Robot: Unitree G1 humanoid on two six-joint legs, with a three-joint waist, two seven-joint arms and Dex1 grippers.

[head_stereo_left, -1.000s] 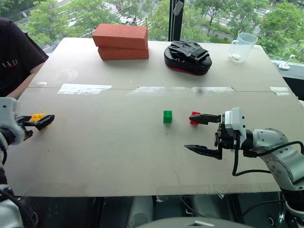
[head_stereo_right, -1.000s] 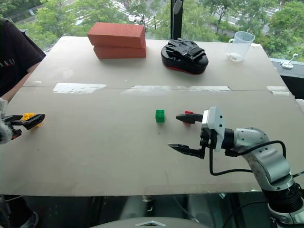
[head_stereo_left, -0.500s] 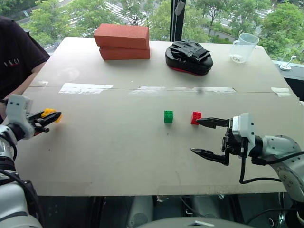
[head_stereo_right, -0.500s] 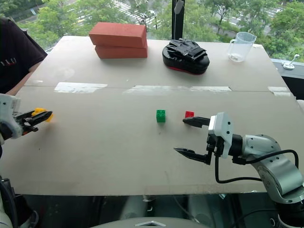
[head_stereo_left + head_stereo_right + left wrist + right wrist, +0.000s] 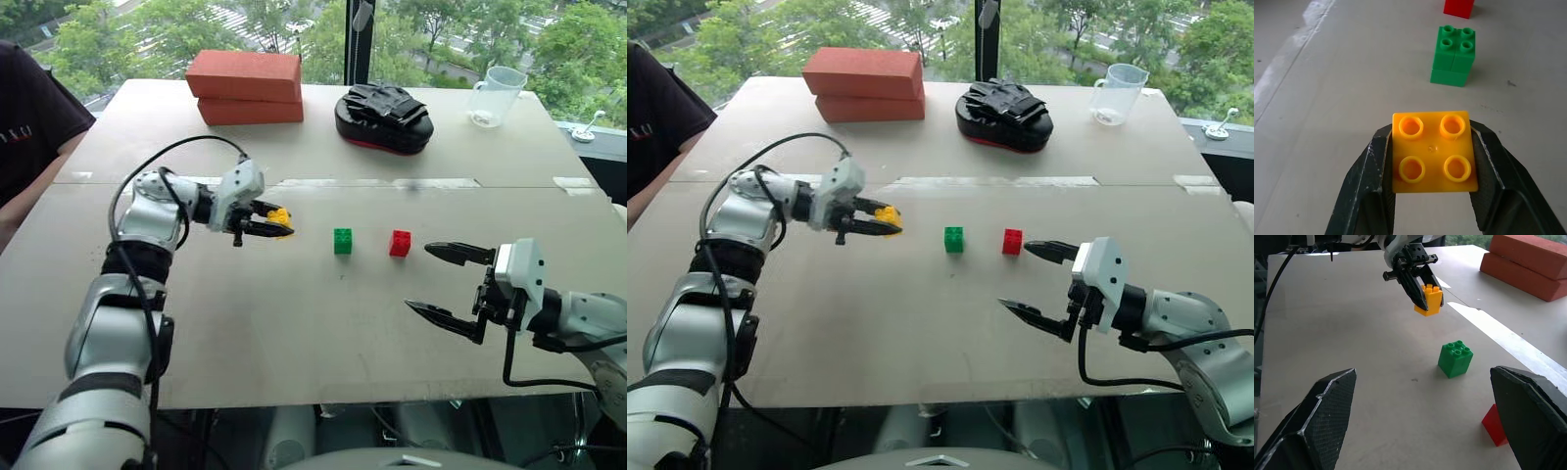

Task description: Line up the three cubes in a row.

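Left gripper (image 5: 274, 224) clamps the yellow cube (image 5: 1433, 152), seemingly airborne, beside the green cube (image 5: 343, 241); right gripper (image 5: 449, 284) gapes empty.

on the desk (image 5: 294, 333), the middle cube (image 5: 343, 241) has a second cube (image 5: 400, 243) just to its right, and the third cube (image 5: 279, 217) is held above the desk to its left in the left end effector (image 5: 274, 227). the right end effector (image 5: 446, 284) is to its right and nearer the robot. two stacked bricks (image 5: 249, 86), a padded mitt (image 5: 384, 116) and a cup (image 5: 495, 96) lie well behind it.

Pale table (image 5: 294, 323) before windows (image 5: 147, 29), daylit green trees (image 5: 118, 39) outside
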